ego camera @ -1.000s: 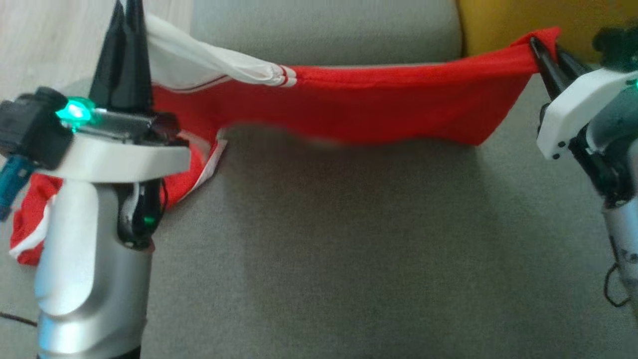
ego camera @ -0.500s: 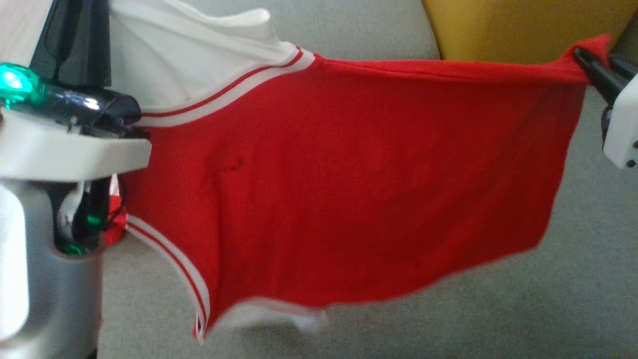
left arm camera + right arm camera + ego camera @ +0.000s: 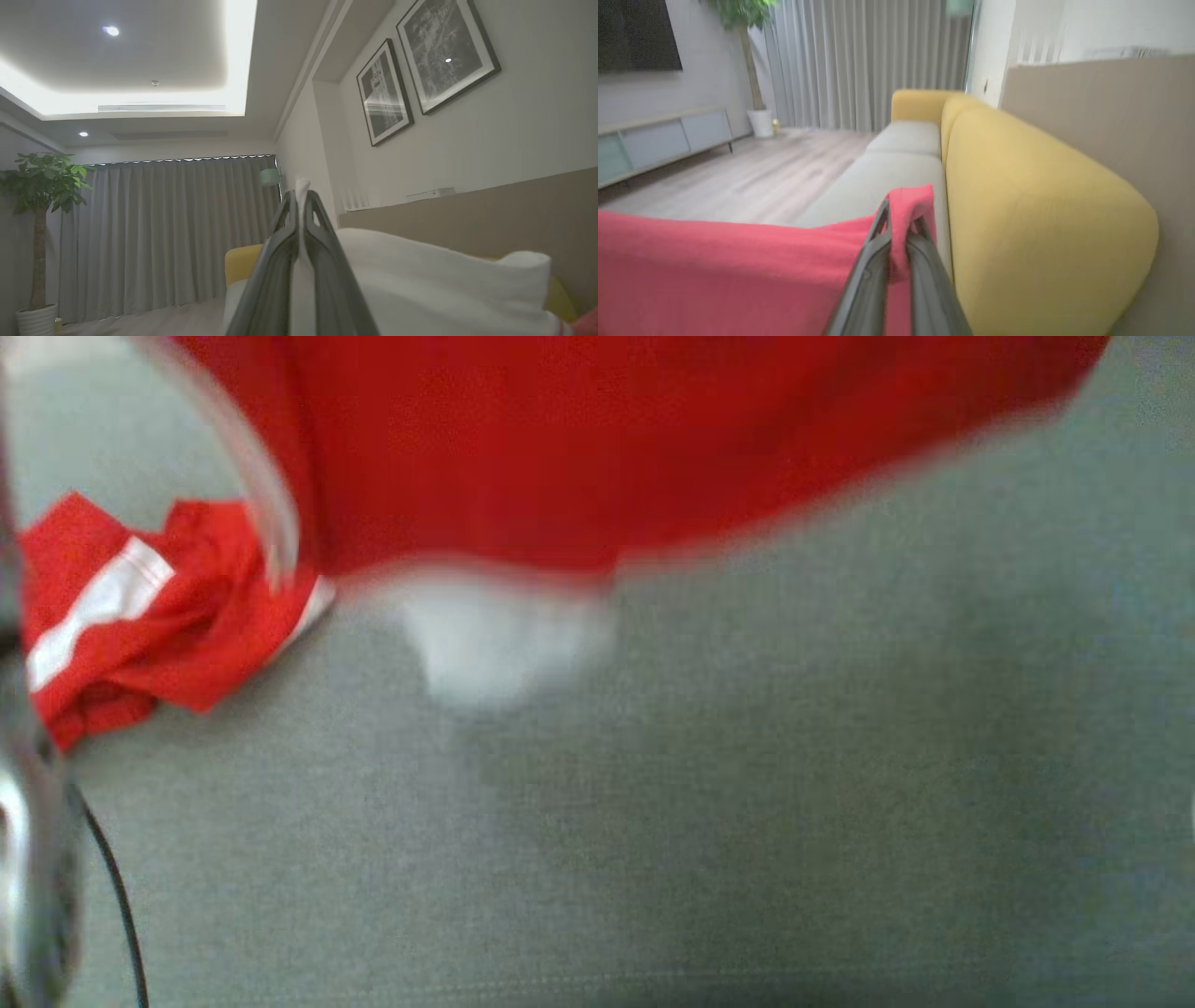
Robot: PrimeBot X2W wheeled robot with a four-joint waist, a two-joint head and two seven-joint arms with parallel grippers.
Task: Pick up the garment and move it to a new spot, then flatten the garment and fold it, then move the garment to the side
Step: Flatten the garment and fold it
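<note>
The garment is red with white panels and stripes. In the head view it hangs blurred across the top, over the grey sofa seat, and another crumpled garment lies on the seat at the left. My left gripper is shut on a white part of the garment and points up toward the ceiling. My right gripper is shut on a red corner of the garment, held above the sofa beside its yellow backrest.
A blurred silver part of my left arm and a thin black cable stand at the left edge of the head view. Wooden floor, a low cabinet, grey curtains and a potted plant lie beyond the sofa.
Both grippers have risen out of the top of the head view with the garment; the cloth has lifted, spread and come close to the camera. Another garment still rests on the seat.
</note>
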